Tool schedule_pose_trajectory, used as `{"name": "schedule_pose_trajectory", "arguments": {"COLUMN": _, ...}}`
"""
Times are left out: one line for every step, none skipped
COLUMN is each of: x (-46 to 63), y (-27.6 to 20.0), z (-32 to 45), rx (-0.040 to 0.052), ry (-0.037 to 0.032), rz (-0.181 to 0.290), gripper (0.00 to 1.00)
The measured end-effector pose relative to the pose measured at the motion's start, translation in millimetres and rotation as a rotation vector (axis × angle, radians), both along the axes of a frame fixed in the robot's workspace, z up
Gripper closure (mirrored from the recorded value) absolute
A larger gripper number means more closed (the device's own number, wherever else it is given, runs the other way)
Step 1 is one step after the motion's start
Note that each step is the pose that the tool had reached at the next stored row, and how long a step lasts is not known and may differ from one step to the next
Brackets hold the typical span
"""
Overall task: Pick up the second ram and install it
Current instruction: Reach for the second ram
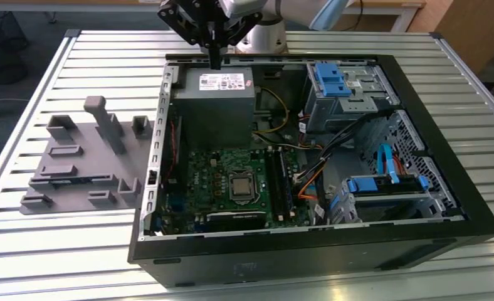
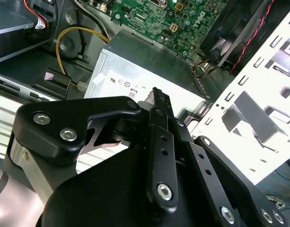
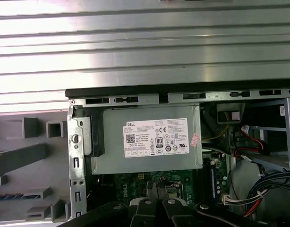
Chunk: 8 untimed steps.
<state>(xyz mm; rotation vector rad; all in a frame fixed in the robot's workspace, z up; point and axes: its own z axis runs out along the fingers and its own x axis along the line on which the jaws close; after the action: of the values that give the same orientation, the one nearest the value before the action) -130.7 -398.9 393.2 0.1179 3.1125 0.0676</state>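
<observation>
My gripper (image 1: 216,63) hangs over the back of the open computer case, just above the grey power supply (image 1: 215,84). Its two black fingers are pressed together, shut, with nothing showing between them; the second wrist view has the same gripper (image 2: 157,94) over the power supply's label. The second ram (image 3: 12,196) is a thin blue strip lying in a slot of the grey plastic tray (image 3: 22,158), well off to the side of my gripper. In the exterior view the tray (image 1: 79,188) lies outside the case, on the exterior view's left.
The green motherboard (image 1: 222,172) lies in the case floor with its dark memory slots (image 1: 279,182) beside the processor socket. Drive cages with blue clips (image 1: 335,78) and loose cables (image 1: 314,169) crowd the exterior view's right. The case walls (image 1: 159,125) rise from the slatted metal table (image 1: 54,81).
</observation>
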Motion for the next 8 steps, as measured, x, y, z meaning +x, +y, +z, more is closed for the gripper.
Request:
{"name": "schedule_pose_trajectory", "arguments": {"x": -0.3, "y": 0.0, "z": 0.0, "rx": 0.0001, "ry": 0.0000, "rz": 0.000, "gripper": 0.89}}
{"name": "schedule_pose_trajectory", "arguments": {"x": -0.6, "y": 0.0, "z": -0.1, "rx": 0.0001, "ry": 0.0000, "rz": 0.000, "gripper": 0.89}}
{"name": "schedule_pose_trajectory", "arguments": {"x": -0.8, "y": 0.0, "z": 0.0, "rx": 0.0000, "ry": 0.0000, "rz": 0.000, "gripper": 0.89}}
{"name": "schedule_pose_trajectory", "arguments": {"x": -1.0, "y": 0.0, "z": -0.1, "rx": 0.0001, "ry": -0.0001, "rz": 0.000, "gripper": 0.89}}
{"name": "schedule_pose_trajectory", "arguments": {"x": -1.2, "y": 0.0, "z": -0.1, "rx": 0.0000, "ry": 0.0000, "rz": 0.000, "gripper": 0.89}}
{"name": "schedule_pose_trajectory", "arguments": {"x": -1.4, "y": 0.0, "z": -0.1, "rx": 0.0000, "ry": 0.0000, "rz": 0.000, "gripper": 0.89}}
{"name": "schedule_pose_trajectory", "arguments": {"x": -1.5, "y": 0.0, "z": -0.1, "rx": 0.0000, "ry": 0.0000, "rz": 0.000, "gripper": 0.89}}
{"name": "schedule_pose_trajectory", "arguments": {"x": -3.0, "y": 0.0, "z": -0.1, "rx": 0.0000, "ry": 0.0000, "rz": 0.000, "gripper": 0.89}}
